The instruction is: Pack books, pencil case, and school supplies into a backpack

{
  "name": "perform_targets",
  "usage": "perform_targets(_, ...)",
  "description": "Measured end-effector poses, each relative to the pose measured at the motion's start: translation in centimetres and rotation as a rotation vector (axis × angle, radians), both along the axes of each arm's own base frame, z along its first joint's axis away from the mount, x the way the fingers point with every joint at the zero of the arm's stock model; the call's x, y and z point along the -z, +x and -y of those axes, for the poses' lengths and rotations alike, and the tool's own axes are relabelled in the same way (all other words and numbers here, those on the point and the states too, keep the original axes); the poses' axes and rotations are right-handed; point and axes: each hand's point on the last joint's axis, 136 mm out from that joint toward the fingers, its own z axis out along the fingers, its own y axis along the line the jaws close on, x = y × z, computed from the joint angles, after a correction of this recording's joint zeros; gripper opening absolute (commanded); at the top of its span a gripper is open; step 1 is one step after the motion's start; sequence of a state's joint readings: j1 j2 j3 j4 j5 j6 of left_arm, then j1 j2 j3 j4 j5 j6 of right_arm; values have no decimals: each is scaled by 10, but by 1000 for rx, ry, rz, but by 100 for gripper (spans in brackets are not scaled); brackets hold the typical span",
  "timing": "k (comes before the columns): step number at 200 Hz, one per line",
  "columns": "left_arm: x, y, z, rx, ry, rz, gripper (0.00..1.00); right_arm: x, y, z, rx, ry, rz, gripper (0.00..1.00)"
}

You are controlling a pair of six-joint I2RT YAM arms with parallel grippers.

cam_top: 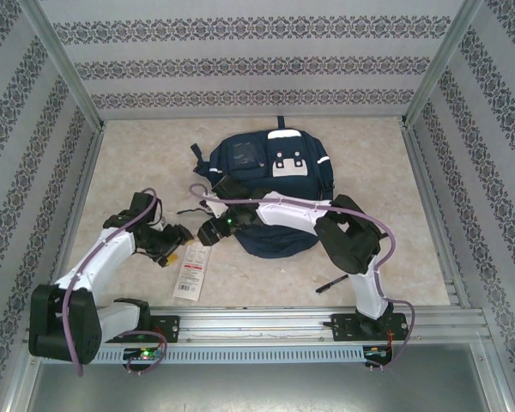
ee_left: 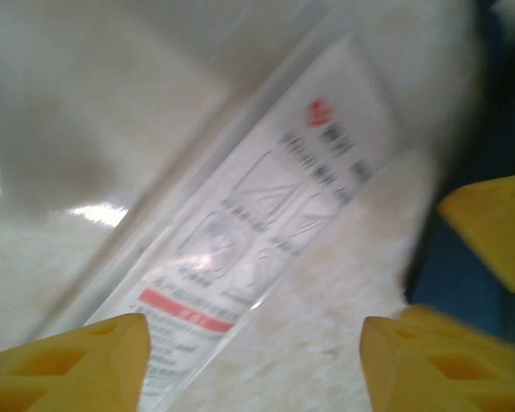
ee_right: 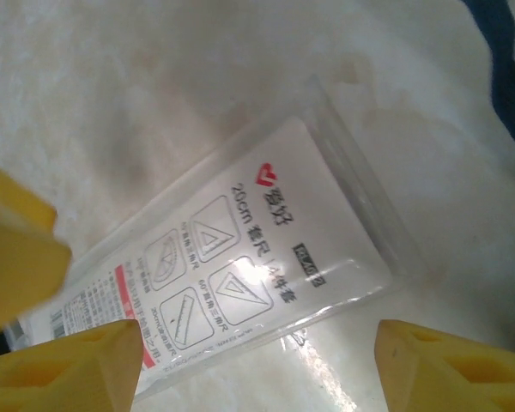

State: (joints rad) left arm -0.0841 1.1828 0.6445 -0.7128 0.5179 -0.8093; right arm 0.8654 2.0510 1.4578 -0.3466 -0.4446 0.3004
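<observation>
The navy backpack [cam_top: 266, 184] lies at the table's centre with its white patch facing up. A flat white packet with red print [cam_top: 191, 271] rests on the table to its front left. My left gripper [cam_top: 175, 244] hovers open just above the packet's upper end, with the packet [ee_left: 266, 215] under its left finger and nothing between the jaws. My right gripper [cam_top: 209, 232] is open too, close over the same packet [ee_right: 232, 275], beside the backpack's edge [ee_right: 508, 77]. A black pen [cam_top: 333, 283] lies near the right arm's base. Books and pencil case are out of view.
Patterned walls enclose the table on three sides, and a metal rail [cam_top: 283, 322] runs along the near edge. The two grippers sit very close together; a yellow finger of the other gripper [ee_left: 493, 223] shows in each wrist view.
</observation>
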Motion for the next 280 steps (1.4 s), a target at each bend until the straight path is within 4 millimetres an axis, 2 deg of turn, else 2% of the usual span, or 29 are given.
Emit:
perform_targets(12, 14, -14, 1, 28, 5, -68, 64, 1, 2, 4, 29, -4, -56, 71)
perform_targets(29, 24, -25, 2, 64, 20, -110, 64, 2, 3, 4, 45, -19, -100, 71)
perform_targets(68, 39, -31, 6, 95, 32, -156, 63, 12, 21, -15, 16, -55, -77, 72)
perform_targets(120, 48, -37, 4, 109, 108, -163, 49, 7, 40, -29, -135, -54, 10, 71)
perform_targets(174, 52, -40, 1, 100, 127, -206, 34, 30, 14, -24, -256, -72, -106, 66)
perform_targets(204, 52, -41, 0, 106, 138, -224, 27, 22, 11, -24, -281, -47, -146, 58)
perform_targets(218, 53, -40, -1, 114, 143, -237, 24, 20, 2, -25, -292, -23, -212, 54)
perform_targets(237, 53, -41, -1, 122, 147, -246, 21, 22, -7, -27, -296, -7, -293, 54)
perform_targets(280, 53, -40, -1, 132, 154, -273, 16, 22, -2, -24, -262, -65, -302, 61)
